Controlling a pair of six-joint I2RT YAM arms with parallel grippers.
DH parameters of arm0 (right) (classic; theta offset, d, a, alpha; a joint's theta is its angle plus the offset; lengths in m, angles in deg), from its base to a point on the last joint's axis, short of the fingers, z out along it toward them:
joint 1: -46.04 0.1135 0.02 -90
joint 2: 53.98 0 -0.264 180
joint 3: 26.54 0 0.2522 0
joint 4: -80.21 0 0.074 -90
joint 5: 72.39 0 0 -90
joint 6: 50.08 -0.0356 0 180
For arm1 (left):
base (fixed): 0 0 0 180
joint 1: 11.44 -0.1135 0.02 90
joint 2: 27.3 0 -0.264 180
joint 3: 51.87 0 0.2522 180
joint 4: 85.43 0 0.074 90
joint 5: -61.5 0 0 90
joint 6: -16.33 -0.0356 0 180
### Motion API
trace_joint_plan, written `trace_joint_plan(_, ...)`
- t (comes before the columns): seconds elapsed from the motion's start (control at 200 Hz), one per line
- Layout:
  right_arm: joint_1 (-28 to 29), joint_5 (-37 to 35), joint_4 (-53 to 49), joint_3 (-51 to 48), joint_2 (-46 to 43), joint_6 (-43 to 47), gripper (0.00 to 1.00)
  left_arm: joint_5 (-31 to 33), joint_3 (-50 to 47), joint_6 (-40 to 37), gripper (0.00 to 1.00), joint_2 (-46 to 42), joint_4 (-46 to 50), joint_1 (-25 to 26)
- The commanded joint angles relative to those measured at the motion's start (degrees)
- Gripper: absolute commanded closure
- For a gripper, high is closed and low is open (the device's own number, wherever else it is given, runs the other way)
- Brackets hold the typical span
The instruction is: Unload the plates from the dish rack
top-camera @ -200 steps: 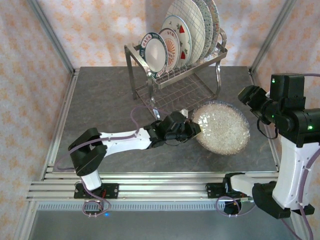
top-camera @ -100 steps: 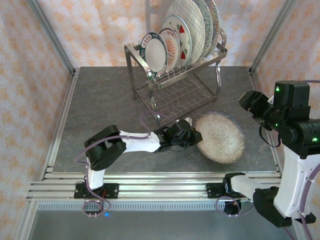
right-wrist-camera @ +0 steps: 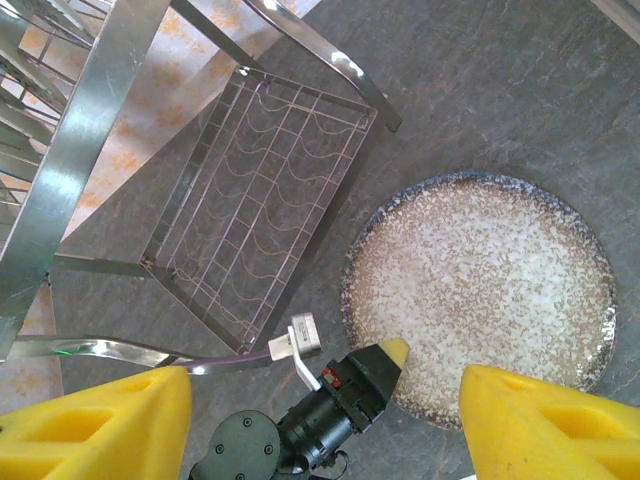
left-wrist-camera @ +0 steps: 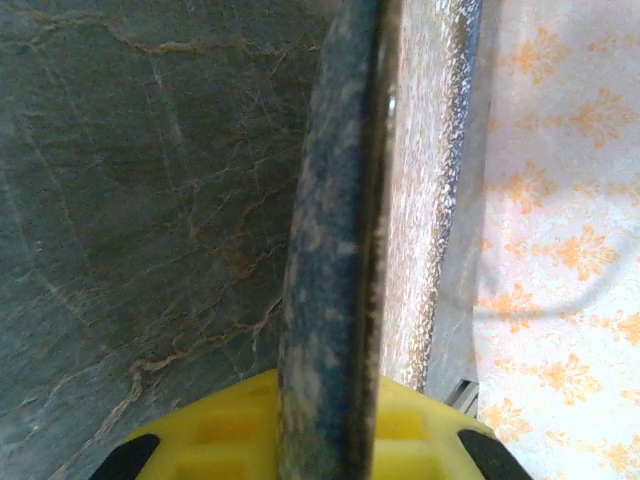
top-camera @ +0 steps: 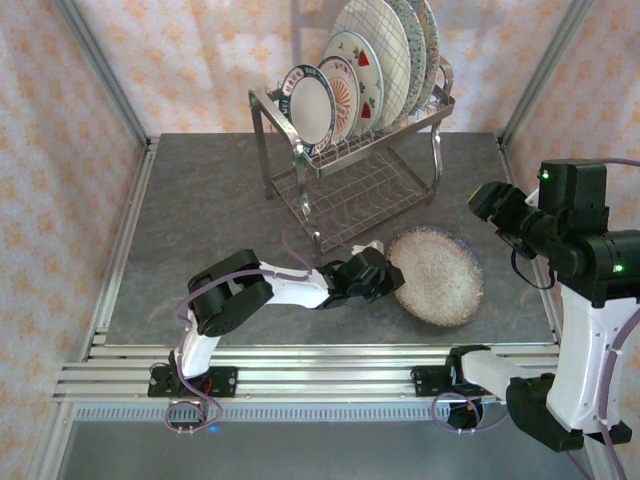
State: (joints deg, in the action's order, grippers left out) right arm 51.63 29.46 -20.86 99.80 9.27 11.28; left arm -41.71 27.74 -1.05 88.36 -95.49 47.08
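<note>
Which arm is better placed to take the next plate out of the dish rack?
Probably the right. The right gripper is open and free, raised near the dish rack, while the left gripper is shut on the speckled plate down at the table.

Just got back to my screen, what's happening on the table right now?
The left gripper is shut on the rim of the speckled plate, which is down at the table in front of the dish rack. Whether the plate rests fully on the table is hard to tell. The right gripper hangs open above the right side, holding nothing. Several other plates stand in the rack's top tier.
</note>
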Motion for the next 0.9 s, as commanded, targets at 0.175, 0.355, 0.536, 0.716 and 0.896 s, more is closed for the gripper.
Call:
trace_joint_plan(0.175,-0.1,0.2,2.0,-0.4,-0.6,0.3,0.29,3.0,5.4,4.2,1.0,0.8,-17.2,-0.6)
trace_joint_plan(0.355,-0.1,0.3,2.3,-0.6,-0.6,0.3,0.29,2.5,5.3,7.1,1.0,2.9,-18.1,-0.7)
trace_joint_plan(0.536,-0.1,0.5,2.9,-1.5,-0.5,-0.2,0.29,1.7,5.4,9.5,1.0,4.3,-16.7,-0.9)
trace_joint_plan(0.716,-0.1,0.6,3.4,-2.3,-0.6,-0.7,0.29,1.5,4.6,10.5,1.0,4.8,-15.9,-0.9)
trace_joint_plan(0.896,-0.1,0.7,4.0,-3.2,-0.9,-0.9,0.29,1.3,4.0,10.8,0.91,5.2,-15.4,-1.5)
